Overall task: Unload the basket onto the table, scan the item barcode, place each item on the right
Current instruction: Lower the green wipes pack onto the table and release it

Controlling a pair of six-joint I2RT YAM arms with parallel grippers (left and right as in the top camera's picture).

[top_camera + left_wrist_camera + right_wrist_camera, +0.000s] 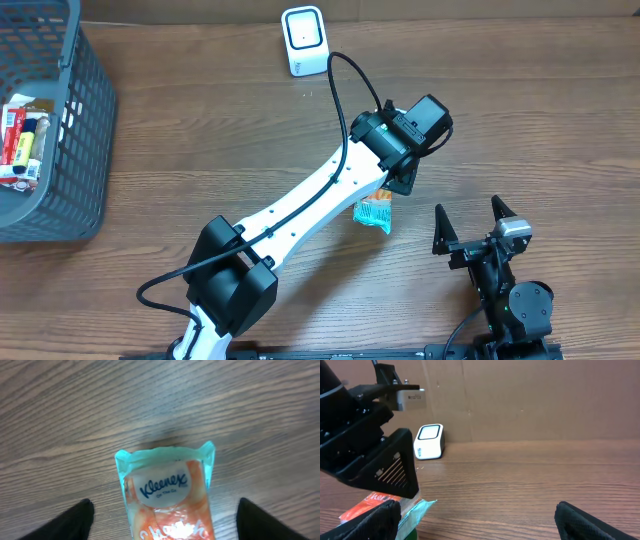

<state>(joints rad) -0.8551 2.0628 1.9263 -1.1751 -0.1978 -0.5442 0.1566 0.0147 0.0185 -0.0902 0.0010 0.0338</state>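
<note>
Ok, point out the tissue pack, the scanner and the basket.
Tissue pack (pixel 167 491): left wrist view, on its Kleenex label.
Scanner (pixel 303 38): overhead view, on its top face.
Basket (pixel 85 150): overhead view, on its mesh wall.

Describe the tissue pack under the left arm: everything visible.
The tissue pack is a soft plastic pouch: teal crimped end, orange and white print, a white oval Kleenex label. It lies flat on the wood table, label up. The left end effector straddles it, fingers clear of its sides; no barcode shows.
</note>
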